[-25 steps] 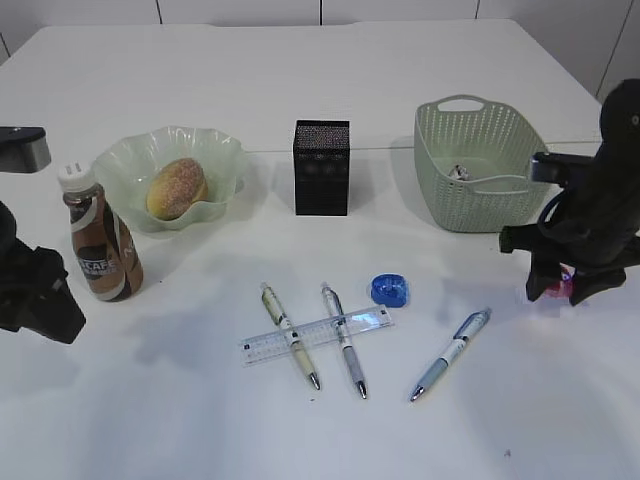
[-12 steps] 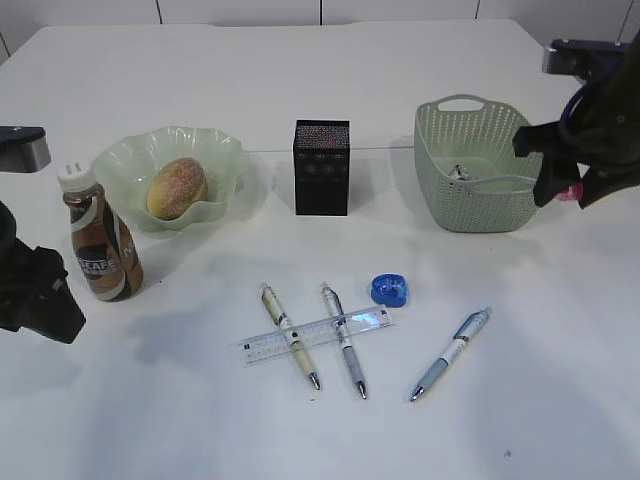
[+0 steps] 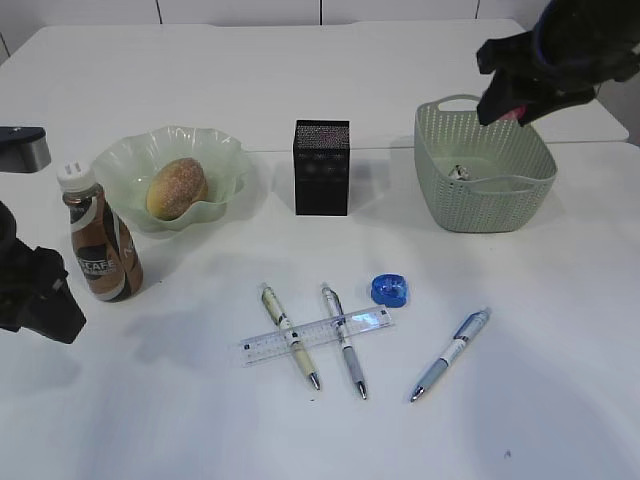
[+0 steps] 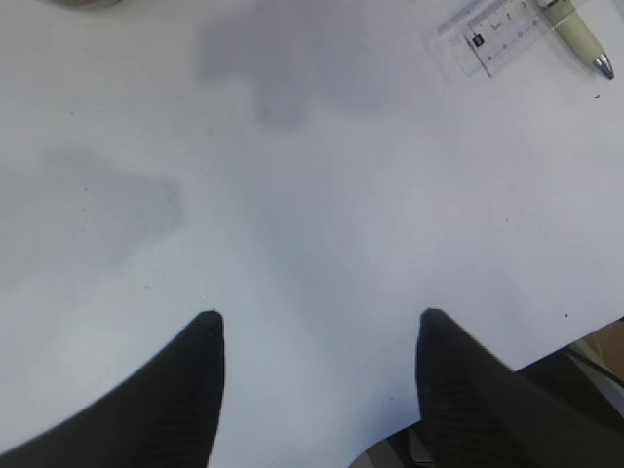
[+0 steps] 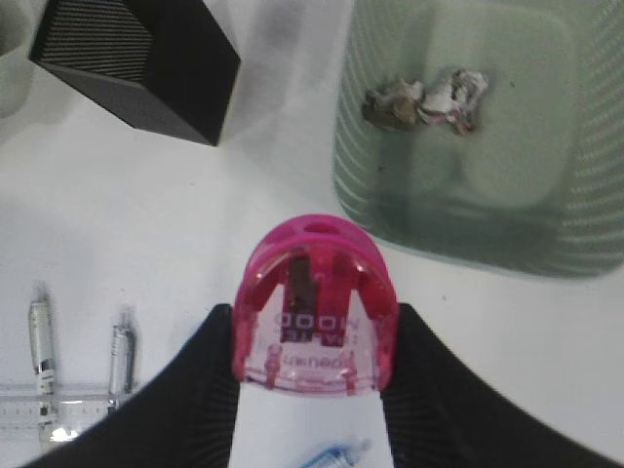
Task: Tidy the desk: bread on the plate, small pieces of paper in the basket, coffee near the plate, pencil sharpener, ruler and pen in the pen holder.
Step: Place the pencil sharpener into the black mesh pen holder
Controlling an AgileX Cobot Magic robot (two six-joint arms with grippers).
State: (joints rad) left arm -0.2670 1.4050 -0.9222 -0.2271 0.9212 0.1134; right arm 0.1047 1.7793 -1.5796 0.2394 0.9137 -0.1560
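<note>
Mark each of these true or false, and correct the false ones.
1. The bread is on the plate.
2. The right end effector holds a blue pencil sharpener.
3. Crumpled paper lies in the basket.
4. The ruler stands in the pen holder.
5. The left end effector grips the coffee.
1. True: the bread sits in the plate.
2. False: the right end effector holds a pink pencil sharpener; the blue sharpener lies on the desk.
3. True: crumpled paper lies in the basket.
4. False: the ruler lies on the desk, across two pens, apart from the pen holder.
5. False: the left end effector is open and empty; the coffee stands alone.
</note>
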